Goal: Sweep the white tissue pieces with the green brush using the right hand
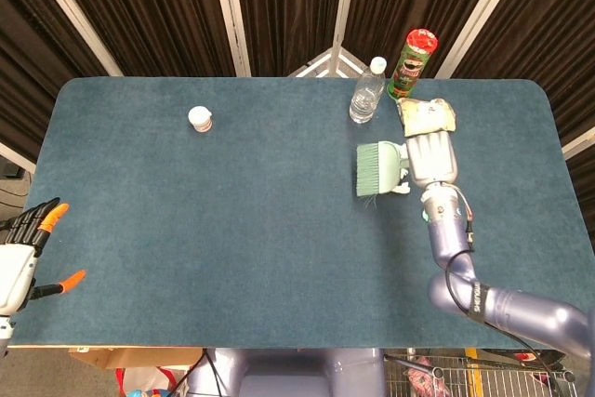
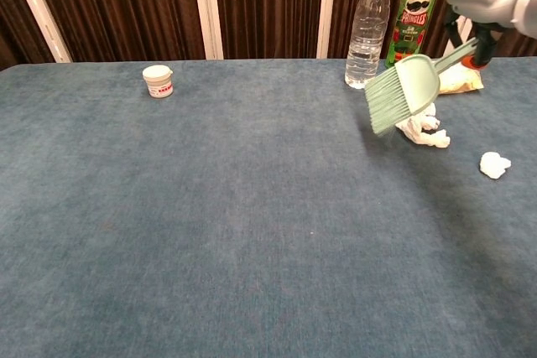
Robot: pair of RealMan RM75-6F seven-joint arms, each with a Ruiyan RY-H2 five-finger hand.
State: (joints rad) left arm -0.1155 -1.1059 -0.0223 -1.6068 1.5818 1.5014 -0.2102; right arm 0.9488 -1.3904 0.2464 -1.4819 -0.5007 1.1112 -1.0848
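Fingers of the right hand [image 1: 432,157] were wrapped round the handle of the green brush [image 1: 376,168], whose bristles pointed away from the hand, raised off the table [image 2: 210,207]. One white tissue piece [image 2: 494,164] lay apart, nearer than the brush; a clump [image 2: 424,131] lay just behind the bristles. Left hand [image 1: 20,253] hung spread, holding nothing.

One green brush [image 2: 401,93], three tissue pieces [image 2: 423,129] [image 2: 494,164], one bottle [image 2: 367,28], one can [image 2: 417,17], one jar [image 2: 158,81], one packet [image 1: 428,116]
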